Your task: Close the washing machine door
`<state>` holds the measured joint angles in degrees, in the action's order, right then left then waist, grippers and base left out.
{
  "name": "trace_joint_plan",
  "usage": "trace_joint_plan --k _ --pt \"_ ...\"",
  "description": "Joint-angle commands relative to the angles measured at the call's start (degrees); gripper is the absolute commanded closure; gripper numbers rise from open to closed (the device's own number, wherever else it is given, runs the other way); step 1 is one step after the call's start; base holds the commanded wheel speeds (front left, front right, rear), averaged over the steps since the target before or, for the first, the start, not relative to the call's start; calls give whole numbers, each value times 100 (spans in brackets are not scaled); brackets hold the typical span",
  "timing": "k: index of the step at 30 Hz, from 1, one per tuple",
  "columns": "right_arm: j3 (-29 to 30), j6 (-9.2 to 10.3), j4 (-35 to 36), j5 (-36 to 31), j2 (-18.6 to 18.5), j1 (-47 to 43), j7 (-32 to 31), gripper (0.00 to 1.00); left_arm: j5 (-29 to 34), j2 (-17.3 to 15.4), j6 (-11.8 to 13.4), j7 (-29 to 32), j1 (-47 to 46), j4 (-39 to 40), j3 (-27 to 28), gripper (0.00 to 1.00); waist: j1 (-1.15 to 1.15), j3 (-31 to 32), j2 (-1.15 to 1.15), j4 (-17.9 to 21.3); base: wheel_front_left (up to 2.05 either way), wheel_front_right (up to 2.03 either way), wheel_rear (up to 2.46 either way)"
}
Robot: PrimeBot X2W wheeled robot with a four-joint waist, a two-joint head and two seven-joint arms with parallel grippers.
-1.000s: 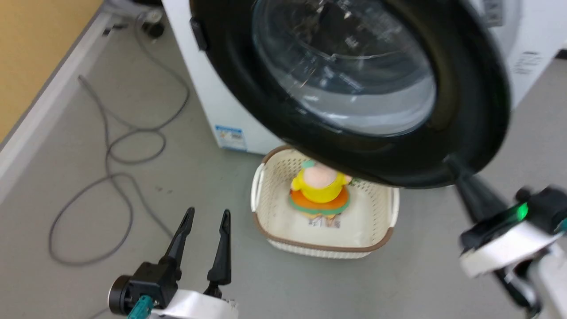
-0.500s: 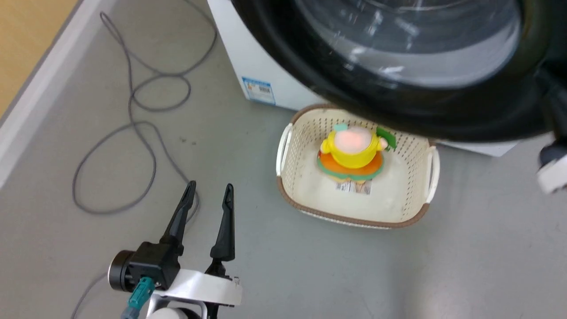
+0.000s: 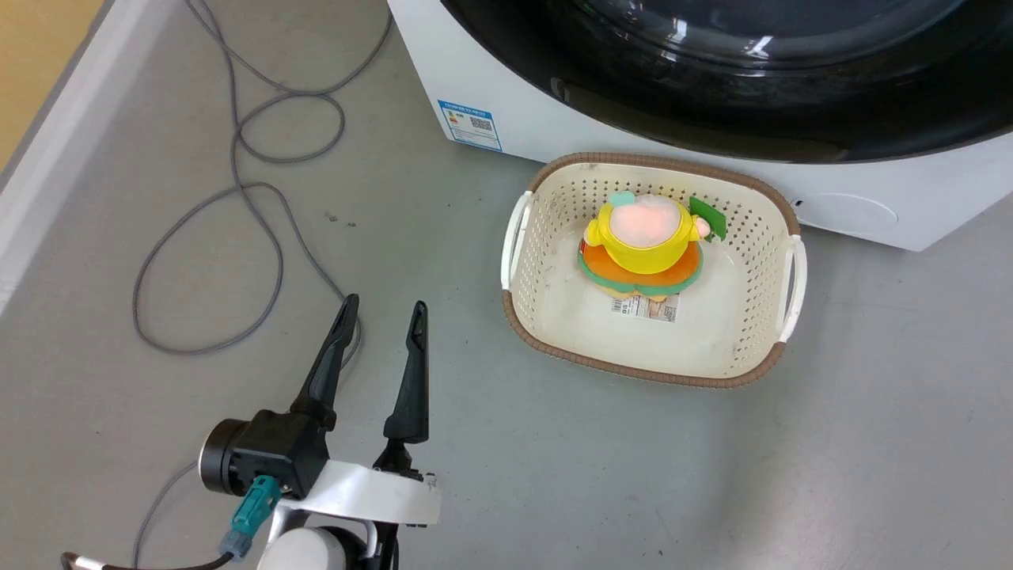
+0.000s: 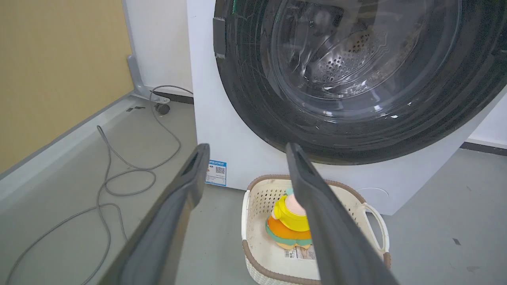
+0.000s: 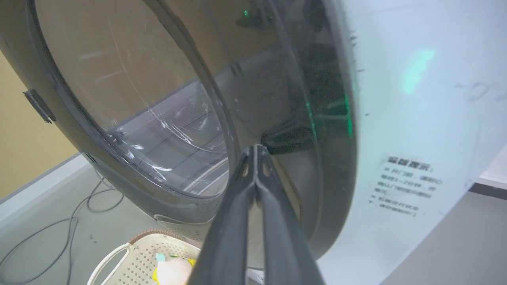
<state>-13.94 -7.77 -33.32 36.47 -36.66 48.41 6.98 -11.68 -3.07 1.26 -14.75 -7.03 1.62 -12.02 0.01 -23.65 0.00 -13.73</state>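
The door (image 4: 356,134) was found lying flat against the white washer (image 4: 237,150) front, judged shut or all but latched. The right pincer (image 5: 256,147) was closed on nothing, its tips set against the door's dark rim, probably to be used as one blunt pusher. The left pincer (image 3: 384,302) was held open over the floor, apart from the basket (image 3: 633,374) — likely parked clear of the door's swing.
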Motion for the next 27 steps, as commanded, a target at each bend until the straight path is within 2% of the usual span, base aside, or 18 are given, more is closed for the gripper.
trace_joint_plan --k 1,9,16,17,20,23,27 --pt "143 28 -210 98 9 205 53 100 26 7 -4 -25 -71 6 -2 0 -1 -13 0 15 0 0 0" --pt "25 28 -552 145 225 149 402 100 77 14 -7 -25 -58 -112 7 0 -1 237 0 77 0 0 0" --pt "-306 28 -430 393 379 -488 616 100 117 16 -47 -25 55 -195 55 0 -1 761 0 238 0 0 0" --pt "-420 28 -334 479 430 -850 680 100 116 17 -54 -25 119 -233 65 0 -1 990 0 302 0 0 0" --pt "-466 28 -185 551 511 -1215 739 100 110 17 -42 -25 202 -276 99 0 -1 1223 0 400 0 0 0" --pt "-490 28 100 364 592 -1754 787 100 110 17 -29 -25 367 -353 159 0 -1 1551 0 577 0 0 0" --pt "-58 28 779 12 909 -2563 798 100 79 15 -8 -25 587 -442 279 0 -1 1894 0 813 0 0 0"
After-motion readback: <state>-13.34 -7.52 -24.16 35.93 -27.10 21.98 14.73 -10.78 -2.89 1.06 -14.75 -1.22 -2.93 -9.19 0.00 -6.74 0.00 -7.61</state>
